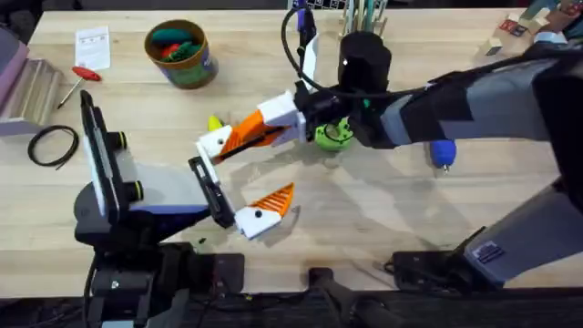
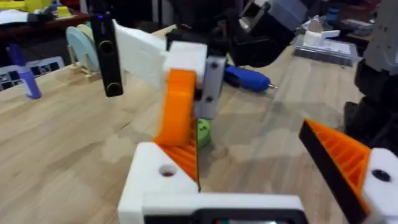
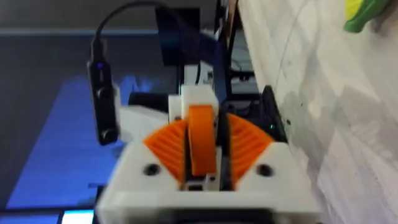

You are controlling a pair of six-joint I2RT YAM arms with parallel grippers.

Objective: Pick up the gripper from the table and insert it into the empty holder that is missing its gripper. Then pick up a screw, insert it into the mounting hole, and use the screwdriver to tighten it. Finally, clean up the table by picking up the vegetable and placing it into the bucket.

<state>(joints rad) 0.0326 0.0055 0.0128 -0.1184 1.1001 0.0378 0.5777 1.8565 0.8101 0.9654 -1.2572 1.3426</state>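
While the right gripper (image 1: 239, 138) is clamped on the orange gripper (image 3: 202, 146), held above the table beside the green disc (image 1: 333, 135), the left gripper (image 1: 239, 199) waits spread wide and empty; a slight tilt in that pinch could jam the piece at its holder, or drop it

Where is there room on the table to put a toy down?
Bare wood lies between the bucket and the black stand, and in front of the blue screwdriver. The middle is crowded: both grippers, the green disc and the vegetable.
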